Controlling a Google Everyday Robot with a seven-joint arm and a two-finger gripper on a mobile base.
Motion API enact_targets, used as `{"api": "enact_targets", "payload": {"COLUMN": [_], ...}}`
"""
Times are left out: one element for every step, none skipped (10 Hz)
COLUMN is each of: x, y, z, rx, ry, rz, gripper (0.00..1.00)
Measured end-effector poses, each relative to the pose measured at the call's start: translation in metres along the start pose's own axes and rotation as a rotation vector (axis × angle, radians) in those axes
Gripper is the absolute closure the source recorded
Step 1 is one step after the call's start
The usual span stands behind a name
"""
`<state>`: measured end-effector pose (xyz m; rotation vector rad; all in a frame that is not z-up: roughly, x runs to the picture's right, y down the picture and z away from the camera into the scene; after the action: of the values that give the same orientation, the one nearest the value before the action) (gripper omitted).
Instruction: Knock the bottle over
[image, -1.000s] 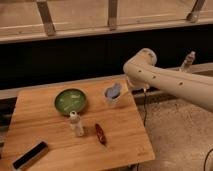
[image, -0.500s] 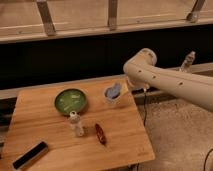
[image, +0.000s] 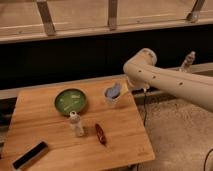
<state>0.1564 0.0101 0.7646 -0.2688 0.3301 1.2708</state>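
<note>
bottle (image: 76, 123) upright on the table (image: 35, 117) by the empty green plate (image: 70, 101); clear cup (image: 113, 95) holds bluish contents; arm (image: 165, 82) bent beside it, claw mostly hidden, grip untellable.

A: surface (image: 42, 122) is wood planks, pale grain, satin finish. bottle (image: 76, 125) is clear plastic with a white cap.
B: plate (image: 70, 101) – green, glossy. cup (image: 113, 95) clear plastic. arm (image: 170, 82) shell – smooth matt cream plastic. pincer mostly hidden. black bar (image: 31, 155) matt.

Single view — high, angled down; gripper mostly hidden
</note>
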Motion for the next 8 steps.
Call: {"api": "enact_targets", "payload": {"x": [0.0000, 0.0000, 0.0000, 0.0000, 0.0000, 0.0000, 0.0000, 0.0000], "y": [0.0000, 0.0000, 0.0000, 0.0000, 0.0000, 0.0000, 0.0000, 0.0000], "z": [0.0000, 0.0000, 0.0000, 0.0000, 0.0000, 0.0000, 0.0000, 0.0000], "rx": [0.000, 0.000, 0.000, 0.000, 0.000, 0.000, 0.000, 0.000], "ry": [0.000, 0.000, 0.000, 0.000, 0.000, 0.000, 0.000, 0.000], "rz": [0.000, 0.000, 0.000, 0.000, 0.000, 0.000, 0.000, 0.000], "gripper": [0.20, 0.20, 0.22, 0.27, 0.34, 0.47, 0.57, 0.67]}}
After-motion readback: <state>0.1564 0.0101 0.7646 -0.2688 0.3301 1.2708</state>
